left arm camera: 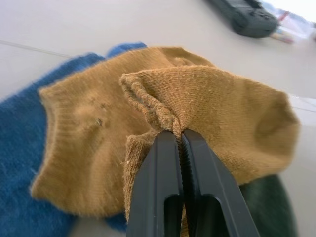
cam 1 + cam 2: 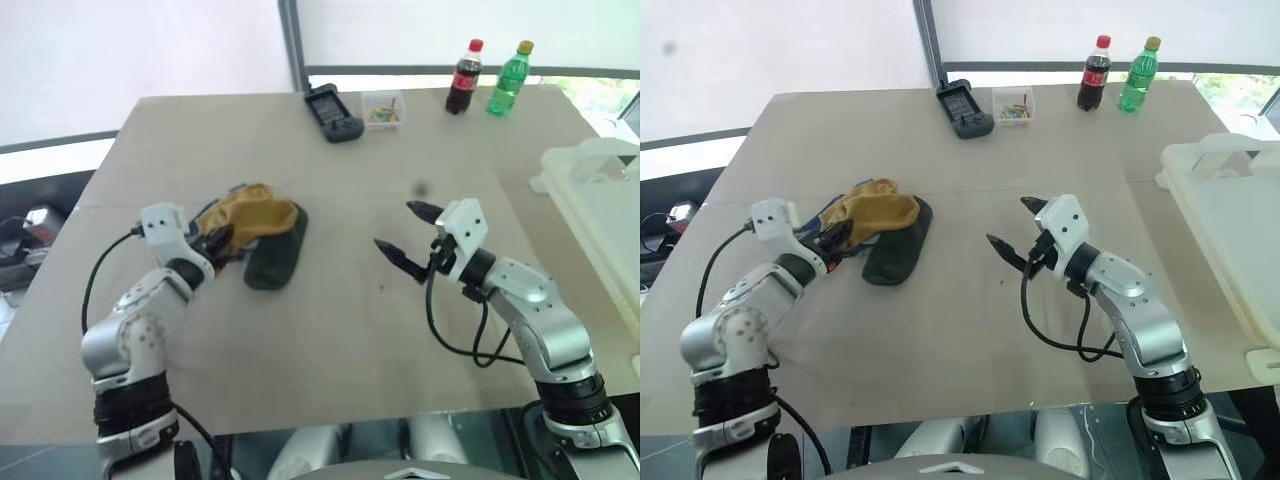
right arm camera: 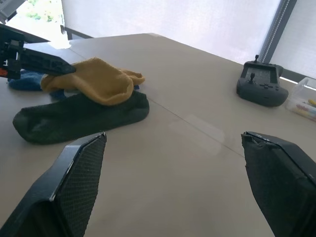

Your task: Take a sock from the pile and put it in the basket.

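Gripping the mustard-yellow sock, the left tool has both fingers pressed together w/ a fold of the knit cuff pinched between them. That sock sits on top of the pile, which lies on the worktop at the robot's left, mid-depth. Under the yellow one is a blue sock, peeking out on the arm's side, and a dark green sock lying flat, stretched out toward the centre of the worktop. Yellow sock overlaps both; green one touches the surface along its whole length.

Right tool hangs above the worktop near centre-right, fingers spread wide apart, nothing between them. It points across toward the pile but is well apart from it, bare surface between.

Basket is at the far right edge, off-white, raised rim and handle visible; well apart from the pile and beyond the right arm. Can't tell what's inside.

At the far edge of the worktop: a dark handheld controller, just beside it a small clear box w/ coloured bits, then a cola bottle w/ red cap and a green bottle w/ yellow cap, both upright, standing near each other.
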`<action>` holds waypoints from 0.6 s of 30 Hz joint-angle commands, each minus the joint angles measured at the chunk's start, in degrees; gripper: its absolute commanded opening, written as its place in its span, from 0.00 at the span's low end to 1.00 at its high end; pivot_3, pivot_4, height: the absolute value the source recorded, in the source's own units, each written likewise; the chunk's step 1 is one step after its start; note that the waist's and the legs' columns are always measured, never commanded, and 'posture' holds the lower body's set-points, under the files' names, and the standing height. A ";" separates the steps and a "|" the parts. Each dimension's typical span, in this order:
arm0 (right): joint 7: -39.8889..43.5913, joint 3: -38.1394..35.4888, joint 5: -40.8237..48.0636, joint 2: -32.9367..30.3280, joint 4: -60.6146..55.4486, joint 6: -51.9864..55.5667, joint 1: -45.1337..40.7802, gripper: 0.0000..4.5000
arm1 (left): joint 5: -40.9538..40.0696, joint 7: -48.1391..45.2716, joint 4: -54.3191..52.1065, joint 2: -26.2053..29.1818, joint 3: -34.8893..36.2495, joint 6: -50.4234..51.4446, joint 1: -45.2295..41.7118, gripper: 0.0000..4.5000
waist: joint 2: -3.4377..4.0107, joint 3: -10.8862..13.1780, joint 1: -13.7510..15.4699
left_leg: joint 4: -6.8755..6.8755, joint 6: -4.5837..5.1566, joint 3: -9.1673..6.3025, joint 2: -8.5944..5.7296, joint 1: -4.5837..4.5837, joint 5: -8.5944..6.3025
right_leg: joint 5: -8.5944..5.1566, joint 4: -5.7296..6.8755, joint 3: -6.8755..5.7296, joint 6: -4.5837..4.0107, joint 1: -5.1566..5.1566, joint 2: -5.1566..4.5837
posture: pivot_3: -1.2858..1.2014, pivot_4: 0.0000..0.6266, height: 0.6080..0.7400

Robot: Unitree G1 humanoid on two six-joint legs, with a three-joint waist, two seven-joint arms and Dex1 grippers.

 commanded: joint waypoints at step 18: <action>1.30 -0.13 0.66 -0.01 -0.40 -1.68 -0.10 1.00 | -16.04 -22.11 -15.82 18.24 2.21 10.66 29.09 0.01 | -0.02 -0.02 0.33 | -0.27 -0.01 0.40 0.25 0.15 -0.01 | 0.02 -0.01 0.45 -0.04 -0.14 0.26 | 0.52 0.24 1.00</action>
